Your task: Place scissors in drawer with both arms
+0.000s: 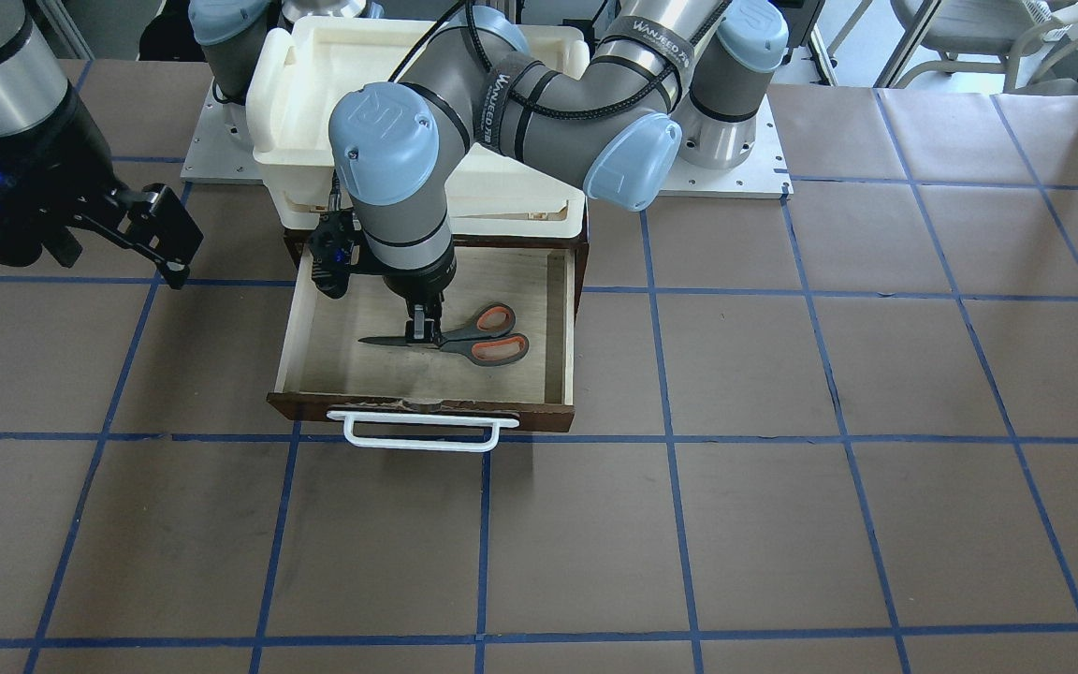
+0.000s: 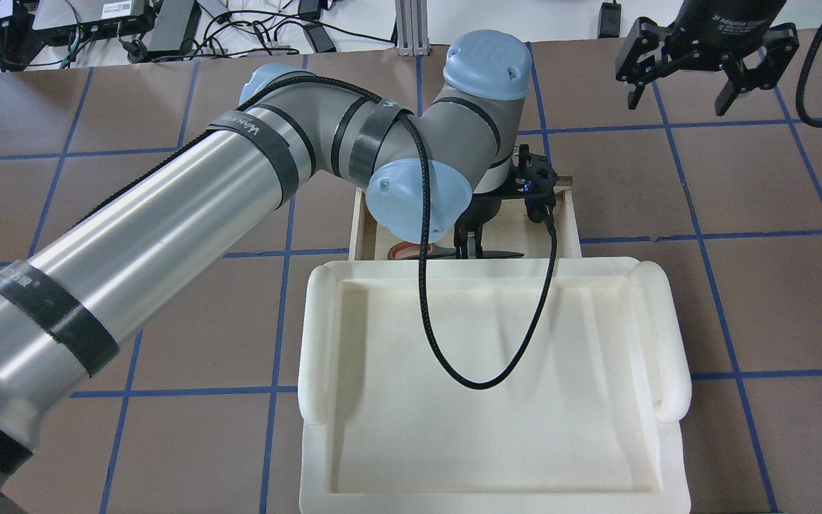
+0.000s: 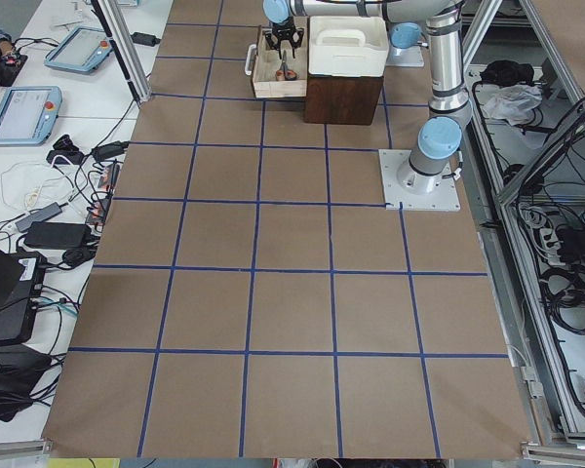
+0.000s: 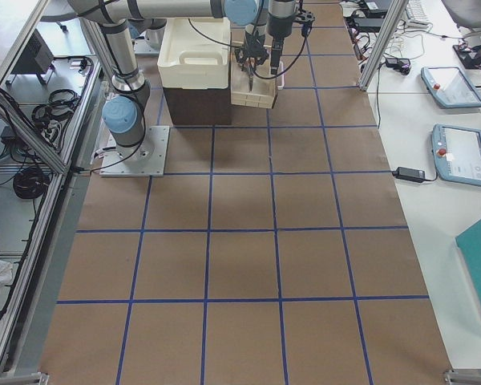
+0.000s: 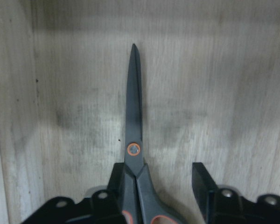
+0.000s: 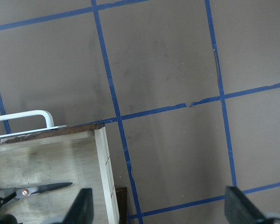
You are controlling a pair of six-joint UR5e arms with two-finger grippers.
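Note:
The scissors (image 1: 473,342) lie flat on the pale floor of the pulled-out drawer (image 1: 427,408), blades toward the view's left. My left gripper (image 1: 421,329) reaches down into the drawer over the pivot. In the left wrist view the scissors (image 5: 133,121) rest against one finger (image 5: 117,179), and the other finger (image 5: 200,179) stands well apart, so the left gripper (image 5: 158,170) is open. In the overhead view the scissors (image 2: 500,254) show beside the left gripper (image 2: 467,246). My right gripper (image 1: 151,234) is open and empty, off to the drawer's side, also in the overhead view (image 2: 696,71).
A white foam tray (image 2: 489,400) sits on top of the dark cabinet behind the drawer and hides most of it from above. The white bar handle (image 1: 422,431) sticks out at the drawer's front. The brown table (image 1: 782,524) has a blue tape grid.

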